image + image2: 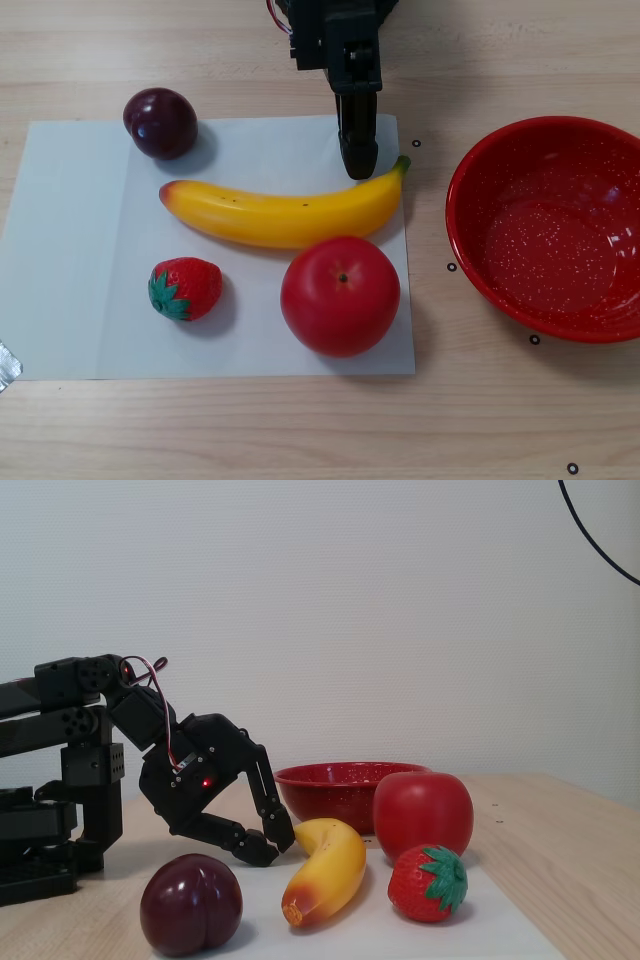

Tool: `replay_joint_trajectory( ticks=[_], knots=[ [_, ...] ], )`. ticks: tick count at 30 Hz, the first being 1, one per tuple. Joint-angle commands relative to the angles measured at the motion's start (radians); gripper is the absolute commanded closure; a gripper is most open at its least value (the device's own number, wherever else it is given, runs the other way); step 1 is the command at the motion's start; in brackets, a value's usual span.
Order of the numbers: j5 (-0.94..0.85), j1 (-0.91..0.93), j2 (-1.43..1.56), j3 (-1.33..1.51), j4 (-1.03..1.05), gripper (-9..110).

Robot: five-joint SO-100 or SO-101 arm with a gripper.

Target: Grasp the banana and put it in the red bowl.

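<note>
The banana (290, 215) lies on a white sheet, with its green stem toward the red bowl (560, 230) in the other view. The bowl stands empty on the wood to the right of the sheet. In the fixed view the banana (325, 870) points its orange end at the camera and the bowl (335, 790) stands behind it. My black gripper (358, 168) hangs just behind the banana's stem end. In the fixed view the gripper (272, 848) is low beside the banana, fingertips together and holding nothing. I cannot tell whether it touches the banana.
A dark plum (160, 122), a strawberry (187, 288) and a red apple (340, 295) share the white sheet (70, 250); the apple sits close in front of the banana. The arm's base (60, 810) stands at the left of the fixed view.
</note>
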Motion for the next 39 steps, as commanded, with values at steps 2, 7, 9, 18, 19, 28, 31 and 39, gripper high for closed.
replay_joint_trajectory(
  ticks=[2,7,9,18,19,28,31,39],
  knots=[
    [-0.003,0.014,-0.015,0.002,0.009,101],
    [-0.005,0.011,-0.044,-0.046,0.081,101],
    [-0.012,0.011,-0.06,-0.086,0.117,101],
    [-0.003,-0.041,-0.173,-0.278,0.218,101],
    [-0.002,-0.049,-0.19,-0.302,0.227,101],
    [0.017,-0.106,-0.393,-0.581,0.33,101],
    [0.037,-0.126,-0.479,-0.684,0.344,101],
    [0.077,-0.167,-0.735,-0.969,0.449,101]
  ],
)
